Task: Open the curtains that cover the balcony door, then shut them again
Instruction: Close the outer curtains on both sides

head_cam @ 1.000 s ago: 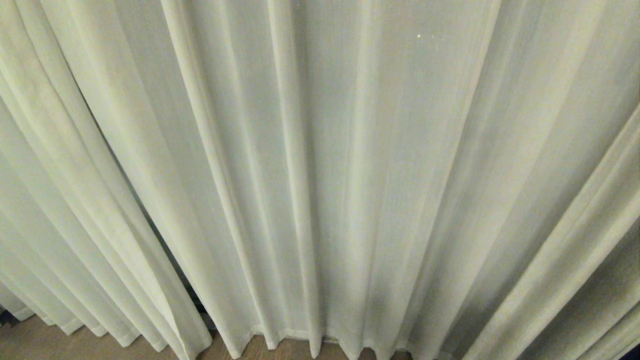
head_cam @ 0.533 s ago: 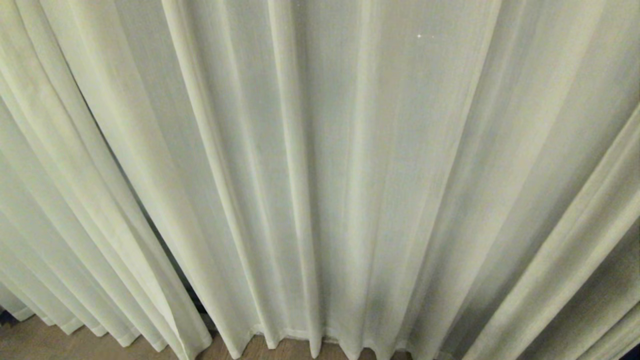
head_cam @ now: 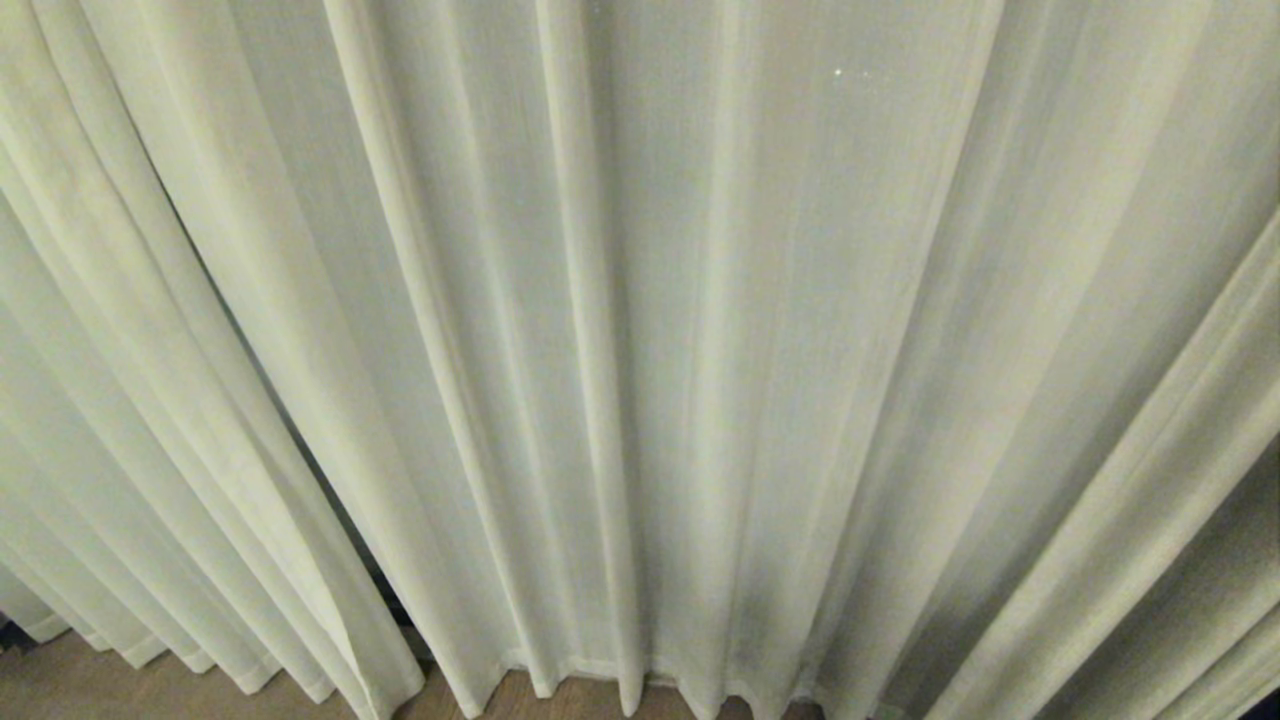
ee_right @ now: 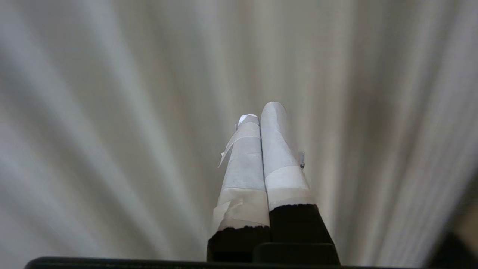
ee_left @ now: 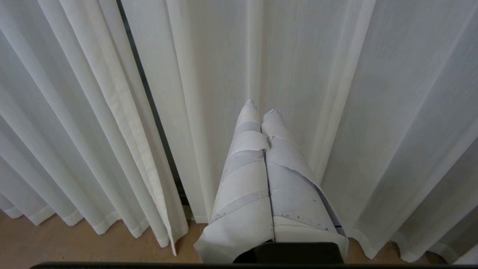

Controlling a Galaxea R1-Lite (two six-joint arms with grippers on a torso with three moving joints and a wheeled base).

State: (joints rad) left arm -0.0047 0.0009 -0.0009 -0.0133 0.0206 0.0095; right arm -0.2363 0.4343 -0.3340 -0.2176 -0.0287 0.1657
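The cream-white curtains (head_cam: 700, 350) hang shut in long vertical pleats and fill the head view down to the floor. The balcony door is hidden behind them; only a dark slit (ee_left: 149, 112) shows between two panels. Neither arm is in the head view. My left gripper (ee_left: 261, 108), its fingers wrapped in white tape, is shut on nothing and points at the curtains (ee_left: 373, 112) low down near their hem. My right gripper (ee_right: 261, 112), also taped, is shut on nothing, with blurred curtain pleats (ee_right: 112, 112) right in front of it.
A strip of brown wooden floor (head_cam: 100, 690) shows under the curtain hems, and again in the left wrist view as floor (ee_left: 56, 243). The same dark slit (head_cam: 335, 510) between panels runs down the left of the head view.
The pleats on the left of the head view have swayed very slightly. Nothing else differs there, and no arm has come into that view.
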